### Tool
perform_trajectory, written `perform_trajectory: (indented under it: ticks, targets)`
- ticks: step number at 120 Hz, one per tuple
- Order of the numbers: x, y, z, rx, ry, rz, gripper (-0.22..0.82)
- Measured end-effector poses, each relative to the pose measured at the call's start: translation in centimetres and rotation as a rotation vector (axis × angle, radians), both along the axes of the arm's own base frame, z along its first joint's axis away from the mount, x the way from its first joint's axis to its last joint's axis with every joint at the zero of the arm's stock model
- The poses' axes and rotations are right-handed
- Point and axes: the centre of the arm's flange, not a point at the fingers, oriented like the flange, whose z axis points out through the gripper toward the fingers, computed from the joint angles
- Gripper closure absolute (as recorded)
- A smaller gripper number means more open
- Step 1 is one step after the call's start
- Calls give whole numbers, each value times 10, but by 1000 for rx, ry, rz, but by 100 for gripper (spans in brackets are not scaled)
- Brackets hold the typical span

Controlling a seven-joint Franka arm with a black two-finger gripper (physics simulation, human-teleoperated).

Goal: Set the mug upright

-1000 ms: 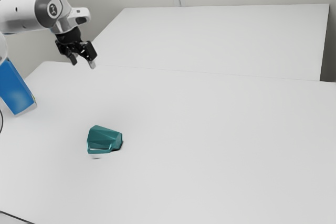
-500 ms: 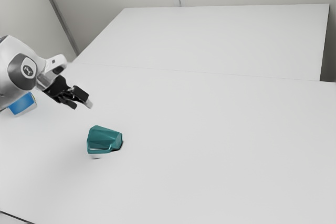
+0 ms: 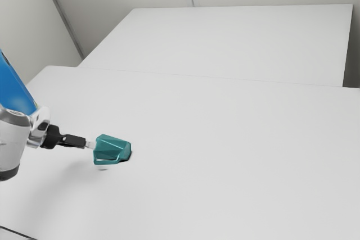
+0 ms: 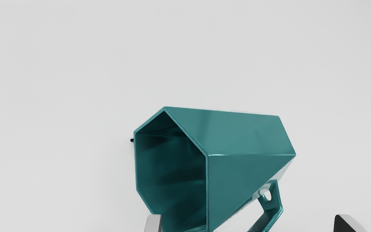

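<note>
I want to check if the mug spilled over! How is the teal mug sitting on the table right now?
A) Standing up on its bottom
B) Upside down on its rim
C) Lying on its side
C: the teal mug lies on its side on the table, its open mouth facing sideways.

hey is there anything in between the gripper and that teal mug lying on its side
Nothing visible stands between the gripper and the mug; the fingertips are right by its open end. The blue object is off toward the exterior view's left, not between them.
</note>
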Motion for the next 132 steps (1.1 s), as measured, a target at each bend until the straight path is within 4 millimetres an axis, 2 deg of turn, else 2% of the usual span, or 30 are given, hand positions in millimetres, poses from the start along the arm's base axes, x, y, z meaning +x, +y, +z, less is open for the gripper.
perform_trajectory:
  ticks: [21,71,82,98,118,132]
  targets:
    - [12,-22,-19,31,-86,-109,3]
    - [14,-28,-43,136,-231,-268,9]
    - [15,-29,-44,152,-258,-293,19]
    - [15,-30,-43,174,-293,-318,40]
    - [18,-29,-37,206,-340,-344,61]
    - [22,-28,-28,231,-377,-361,70]
